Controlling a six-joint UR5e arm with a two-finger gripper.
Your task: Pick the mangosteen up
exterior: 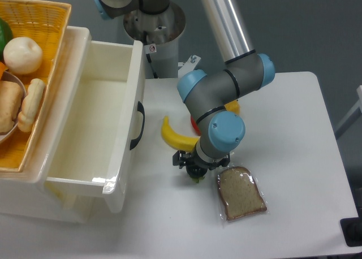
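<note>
My gripper (195, 169) points straight down at the table, just left of the bread slice and below the banana. A dark round shape with a small green tip (196, 180) shows right under it; this looks like the mangosteen, sitting between the fingers and mostly hidden by the gripper body. The fingers are dark against the dark fruit, so I cannot tell whether they have closed on it, or whether the fruit is touching the table.
A yellow banana (172, 136) lies just above the gripper, with a red pepper (194, 123) partly hidden behind the arm. A bagged bread slice (242, 193) lies to the right. A white bin (96, 129) and a yellow basket (34, 21) of food stand at the left.
</note>
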